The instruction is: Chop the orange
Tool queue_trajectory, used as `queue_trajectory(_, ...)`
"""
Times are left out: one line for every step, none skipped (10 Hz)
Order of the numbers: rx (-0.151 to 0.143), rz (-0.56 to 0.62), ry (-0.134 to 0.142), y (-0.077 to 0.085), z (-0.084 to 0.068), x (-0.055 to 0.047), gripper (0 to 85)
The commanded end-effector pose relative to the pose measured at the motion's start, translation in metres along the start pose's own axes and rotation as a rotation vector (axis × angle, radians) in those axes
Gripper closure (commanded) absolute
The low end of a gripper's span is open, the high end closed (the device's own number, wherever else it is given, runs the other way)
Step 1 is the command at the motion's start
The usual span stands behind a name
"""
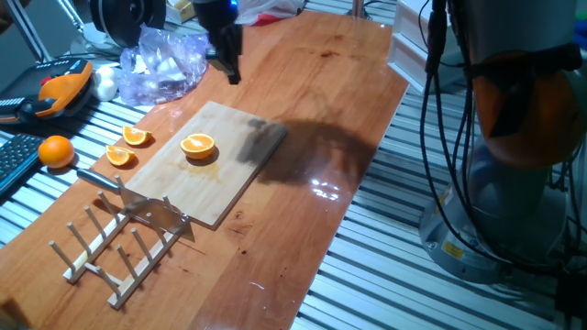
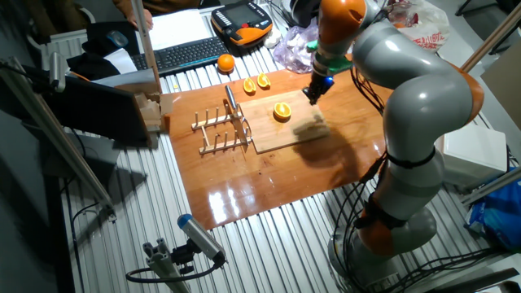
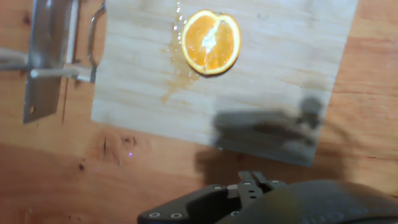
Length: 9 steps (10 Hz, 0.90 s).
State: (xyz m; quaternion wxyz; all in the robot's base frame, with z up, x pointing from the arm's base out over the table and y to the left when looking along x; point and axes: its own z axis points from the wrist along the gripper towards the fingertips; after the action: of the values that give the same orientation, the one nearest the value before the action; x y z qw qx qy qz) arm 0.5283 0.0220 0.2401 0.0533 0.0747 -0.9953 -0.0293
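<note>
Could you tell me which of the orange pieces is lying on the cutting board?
The half orange, cut face up; the two thin wedges and whole orange sit off the board.

I see bright overhead light glaring white off the glossy tabletop (image 1: 321, 188) toward 5 o'clock; the arm's soft shadow darkens the cutting board (image 1: 206, 160). My hand view is slightly blurred.

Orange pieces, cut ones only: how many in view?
3. The half orange sits cut face up on the cutting board. Two smaller wedges lie on the table left of the board, near the whole orange.
</note>
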Motion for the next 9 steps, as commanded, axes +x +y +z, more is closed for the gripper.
queue_trajectory(-0.007, 0.007, -0.011, 0.043, 0.007, -0.010, 68.0)
queue_trajectory(-0.028, 0.019, -0.017, 0.053, 0.016, -0.014, 68.0)
queue_trajectory(-0.036, 0.036, -0.028, 0.065, 0.026, -0.015, 68.0)
queue_trajectory(-0.038, 0.049, -0.030, 0.074, 0.032, -0.014, 68.0)
queue_trajectory(-0.050, 0.069, -0.031, 0.081, 0.035, -0.011, 68.0)
queue_trajectory(-0.052, 0.087, -0.030, 0.085, 0.037, -0.008, 68.0)
queue_trajectory(-0.059, 0.088, -0.033, 0.088, 0.042, -0.009, 68.0)
queue_trajectory(-0.067, 0.087, -0.038, 0.089, 0.044, -0.009, 68.0)
queue_trajectory(-0.066, 0.067, -0.028, 0.088, 0.044, -0.009, 85.0)
